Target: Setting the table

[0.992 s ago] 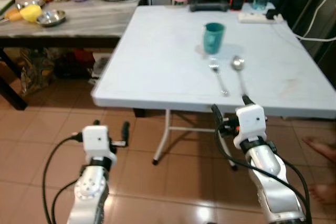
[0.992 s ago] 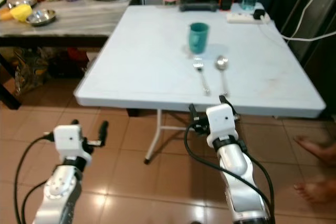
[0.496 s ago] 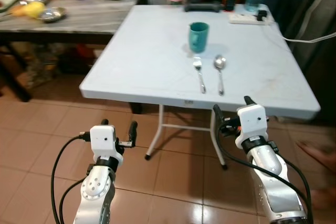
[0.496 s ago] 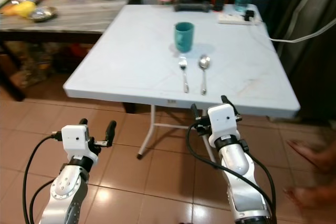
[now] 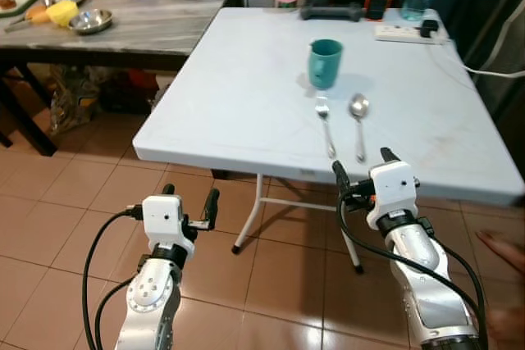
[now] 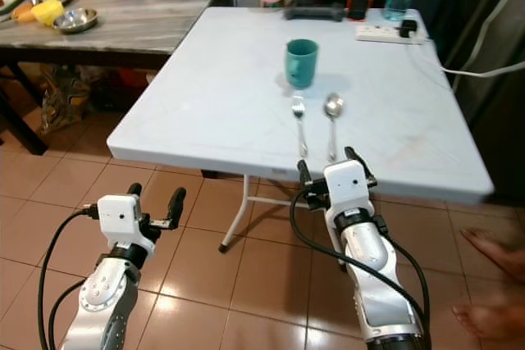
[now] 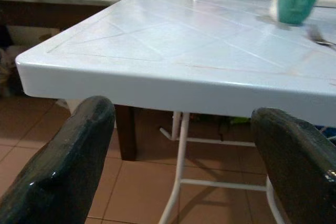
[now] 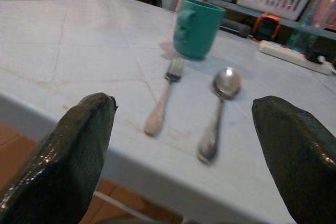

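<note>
Unmoved since earlier: teal plastic cup (image 5: 325,63), steel fork (image 5: 326,125) and steel spoon (image 5: 358,124) together on pale folding table (image 5: 230,96). Left pincer (image 5: 187,202), right pincer (image 5: 359,168): wide open, empty. Plate, in my judgement, outstanding.

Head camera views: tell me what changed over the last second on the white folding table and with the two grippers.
The camera and both grippers shifted; nothing on the white folding table moved. The teal mug, metal fork and metal spoon lie as before, side by side. The left gripper and right gripper remain open and empty, held short of the table's near edge.
</note>
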Tool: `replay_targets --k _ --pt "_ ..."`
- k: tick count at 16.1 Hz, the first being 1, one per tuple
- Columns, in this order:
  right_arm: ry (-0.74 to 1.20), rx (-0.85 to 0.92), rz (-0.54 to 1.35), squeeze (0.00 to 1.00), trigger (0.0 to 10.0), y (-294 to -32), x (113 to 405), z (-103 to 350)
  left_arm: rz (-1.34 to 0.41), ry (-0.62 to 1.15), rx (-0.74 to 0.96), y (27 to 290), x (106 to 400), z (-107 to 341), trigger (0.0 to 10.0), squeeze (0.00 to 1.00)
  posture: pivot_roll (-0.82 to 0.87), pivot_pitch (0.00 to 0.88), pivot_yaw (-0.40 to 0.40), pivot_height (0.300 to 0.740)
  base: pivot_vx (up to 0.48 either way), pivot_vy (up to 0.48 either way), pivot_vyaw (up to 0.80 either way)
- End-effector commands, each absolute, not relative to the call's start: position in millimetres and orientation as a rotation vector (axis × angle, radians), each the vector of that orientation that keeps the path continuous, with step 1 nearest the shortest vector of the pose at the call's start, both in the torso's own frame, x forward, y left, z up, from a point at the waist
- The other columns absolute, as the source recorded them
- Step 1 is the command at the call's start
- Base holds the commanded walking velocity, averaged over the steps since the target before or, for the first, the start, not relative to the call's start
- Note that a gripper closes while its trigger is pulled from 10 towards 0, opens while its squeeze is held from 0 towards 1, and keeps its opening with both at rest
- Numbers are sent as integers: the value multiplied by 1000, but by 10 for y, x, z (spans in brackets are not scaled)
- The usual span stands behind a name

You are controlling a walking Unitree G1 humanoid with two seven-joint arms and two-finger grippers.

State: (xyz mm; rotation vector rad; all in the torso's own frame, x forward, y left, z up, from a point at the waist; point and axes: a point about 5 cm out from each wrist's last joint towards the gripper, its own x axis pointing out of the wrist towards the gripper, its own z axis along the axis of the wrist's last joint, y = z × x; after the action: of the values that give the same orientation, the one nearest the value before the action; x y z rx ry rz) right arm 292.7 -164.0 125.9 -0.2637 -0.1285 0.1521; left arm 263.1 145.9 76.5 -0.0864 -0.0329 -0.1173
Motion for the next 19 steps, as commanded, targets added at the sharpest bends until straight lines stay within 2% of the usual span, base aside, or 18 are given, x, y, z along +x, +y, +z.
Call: replay_targets --k 1,8,14,19 --pt "-134 -261 152 0 10000 -1623 2940 1269 -124 -40 -78 1486 2615 775 10000 0 -178 86 76 740 424 0 0" --pt "-129 -254 151 0 10000 -1619 2927 1249 -140 -34 -75 1459 2616 770 10000 0 -181 90 80 740 425 0 -463" --pt "-132 -237 181 0 10000 -1572 2904 1254 -128 -18 -67 1484 2597 751 10000 0 -181 98 85 740 0 0 0" --pt "-139 -205 238 0 10000 -1450 2870 1300 -274 -32 -26 1454 2440 811 10000 0 -174 111 94 740 0 0 0"
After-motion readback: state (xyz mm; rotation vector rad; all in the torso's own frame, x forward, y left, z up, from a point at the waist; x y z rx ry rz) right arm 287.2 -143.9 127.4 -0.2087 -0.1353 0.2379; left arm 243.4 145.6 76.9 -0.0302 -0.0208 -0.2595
